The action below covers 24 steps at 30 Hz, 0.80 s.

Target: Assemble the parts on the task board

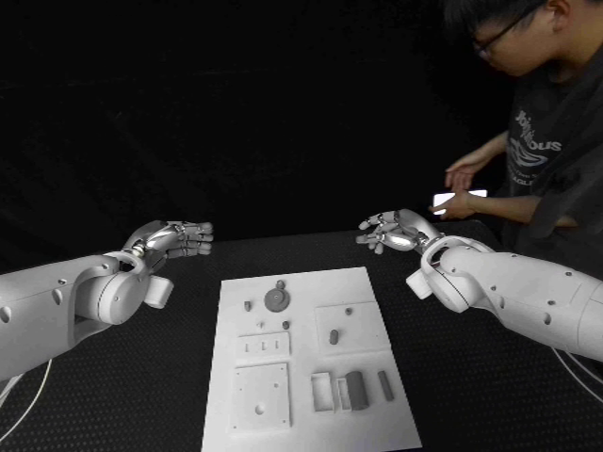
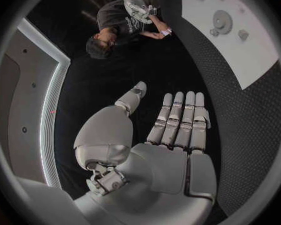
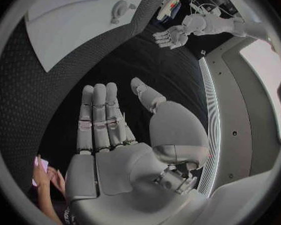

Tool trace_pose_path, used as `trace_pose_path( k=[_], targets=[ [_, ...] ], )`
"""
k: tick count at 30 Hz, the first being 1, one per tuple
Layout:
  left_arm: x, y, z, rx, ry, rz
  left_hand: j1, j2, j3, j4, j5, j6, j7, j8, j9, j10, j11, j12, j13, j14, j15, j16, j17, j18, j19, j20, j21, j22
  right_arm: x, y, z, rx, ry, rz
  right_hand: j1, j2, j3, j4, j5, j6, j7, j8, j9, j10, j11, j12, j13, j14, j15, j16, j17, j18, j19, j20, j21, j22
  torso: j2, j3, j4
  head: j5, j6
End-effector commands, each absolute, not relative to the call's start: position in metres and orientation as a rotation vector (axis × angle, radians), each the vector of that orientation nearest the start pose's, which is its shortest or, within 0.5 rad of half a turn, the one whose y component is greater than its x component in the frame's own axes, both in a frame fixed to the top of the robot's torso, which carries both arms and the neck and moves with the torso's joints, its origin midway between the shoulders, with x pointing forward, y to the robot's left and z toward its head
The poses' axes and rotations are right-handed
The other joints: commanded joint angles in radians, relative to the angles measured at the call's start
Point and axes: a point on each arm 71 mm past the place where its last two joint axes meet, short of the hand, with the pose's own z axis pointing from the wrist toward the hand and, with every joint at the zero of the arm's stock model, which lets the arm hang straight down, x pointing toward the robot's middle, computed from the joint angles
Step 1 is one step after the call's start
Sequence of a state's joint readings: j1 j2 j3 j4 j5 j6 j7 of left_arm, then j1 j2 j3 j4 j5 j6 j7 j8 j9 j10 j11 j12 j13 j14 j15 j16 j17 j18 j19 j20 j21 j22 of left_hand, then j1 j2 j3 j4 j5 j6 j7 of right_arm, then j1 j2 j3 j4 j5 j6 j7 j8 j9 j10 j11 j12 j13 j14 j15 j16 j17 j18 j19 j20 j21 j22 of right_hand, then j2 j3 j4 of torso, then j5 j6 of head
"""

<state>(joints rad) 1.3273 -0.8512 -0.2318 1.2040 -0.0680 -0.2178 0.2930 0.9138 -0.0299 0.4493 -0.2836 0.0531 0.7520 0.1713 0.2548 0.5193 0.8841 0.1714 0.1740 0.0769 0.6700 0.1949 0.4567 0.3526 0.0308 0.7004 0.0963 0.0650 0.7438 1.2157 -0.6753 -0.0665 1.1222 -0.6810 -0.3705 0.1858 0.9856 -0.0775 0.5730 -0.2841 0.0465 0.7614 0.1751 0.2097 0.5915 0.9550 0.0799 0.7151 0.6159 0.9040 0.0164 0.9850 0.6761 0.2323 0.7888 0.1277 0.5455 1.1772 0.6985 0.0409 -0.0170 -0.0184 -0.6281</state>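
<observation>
The white task board (image 1: 308, 395) lies in the middle of the black table, with small grey parts on it: a round piece (image 1: 276, 299) near its far end, a small peg (image 1: 334, 336) in the middle and several upright blocks (image 1: 354, 389) near its front right. My left hand (image 1: 172, 239) hovers beyond the board's far left corner, fingers straight and together (image 2: 178, 122), holding nothing. My right hand (image 1: 396, 230) hovers beyond the far right corner, also flat and empty (image 3: 103, 120). The board's far end (image 2: 240, 45) (image 3: 72, 30) lies off to the side of each palm.
A person stands at the table's far right, holding a phone (image 1: 461, 200) close behind my right hand. Cables (image 1: 594, 372) lie on the table at the right. Black mesh tabletop (image 1: 153, 395) flanks the board on both sides.
</observation>
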Motion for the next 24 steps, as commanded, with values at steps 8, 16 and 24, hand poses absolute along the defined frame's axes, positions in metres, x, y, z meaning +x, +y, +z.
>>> trace_pose_path(
  k=[8,16,24],
  targets=[
    [0.534,0.32,-0.198,-1.044,1.493,-1.217,0.005,0.0,-0.009,-0.001,-0.003,0.001,0.0,-0.003,-0.002,0.002,-0.001,0.0,-0.001,0.001,0.003,-0.001,0.001,-0.013,-0.01,0.002,0.002,-0.002,0.554,-0.254,-0.214,0.606,1.572,0.931,0.002,0.002,-0.007,-0.002,0.003,0.023,0.033,0.009,0.003,0.01,0.024,-0.15,-0.144,0.021,0.04,-0.18,-0.071,-0.012,-0.026,0.032,-0.09,-0.059,-0.014,-0.0145,0.0072,0.029,-0.007],
    [0.533,0.321,-0.199,-1.047,1.499,-1.218,0.005,0.001,-0.011,-0.002,-0.003,0.002,0.003,-0.003,-0.002,0.003,0.001,0.0,-0.001,0.002,0.004,0.0,0.001,-0.013,-0.01,0.002,0.003,-0.003,0.544,-0.247,-0.212,0.53,1.566,0.955,0.008,0.006,-0.019,-0.001,0.002,0.033,0.024,0.017,0.003,0.063,0.013,-0.158,-0.171,0.087,0.019,-0.202,-0.055,0.008,0.024,0.033,-0.083,-0.058,-0.019,-0.0195,0.0057,0.032,-0.011],
    [0.533,0.32,-0.2,-1.047,1.503,-1.221,0.005,0.002,-0.012,-0.002,-0.003,0.002,0.005,-0.003,-0.002,0.005,0.003,0.001,-0.001,0.003,0.005,0.001,0.001,-0.013,-0.01,0.002,0.004,-0.003,0.535,-0.242,-0.207,0.479,1.555,0.966,0.015,0.002,-0.027,-0.002,0.002,0.042,0.016,0.02,0.002,0.095,0.003,-0.15,-0.176,0.122,0.004,-0.206,-0.037,0.02,0.054,0.033,-0.074,-0.052,-0.019,-0.018,0.0037,0.026,-0.011]
  ],
)
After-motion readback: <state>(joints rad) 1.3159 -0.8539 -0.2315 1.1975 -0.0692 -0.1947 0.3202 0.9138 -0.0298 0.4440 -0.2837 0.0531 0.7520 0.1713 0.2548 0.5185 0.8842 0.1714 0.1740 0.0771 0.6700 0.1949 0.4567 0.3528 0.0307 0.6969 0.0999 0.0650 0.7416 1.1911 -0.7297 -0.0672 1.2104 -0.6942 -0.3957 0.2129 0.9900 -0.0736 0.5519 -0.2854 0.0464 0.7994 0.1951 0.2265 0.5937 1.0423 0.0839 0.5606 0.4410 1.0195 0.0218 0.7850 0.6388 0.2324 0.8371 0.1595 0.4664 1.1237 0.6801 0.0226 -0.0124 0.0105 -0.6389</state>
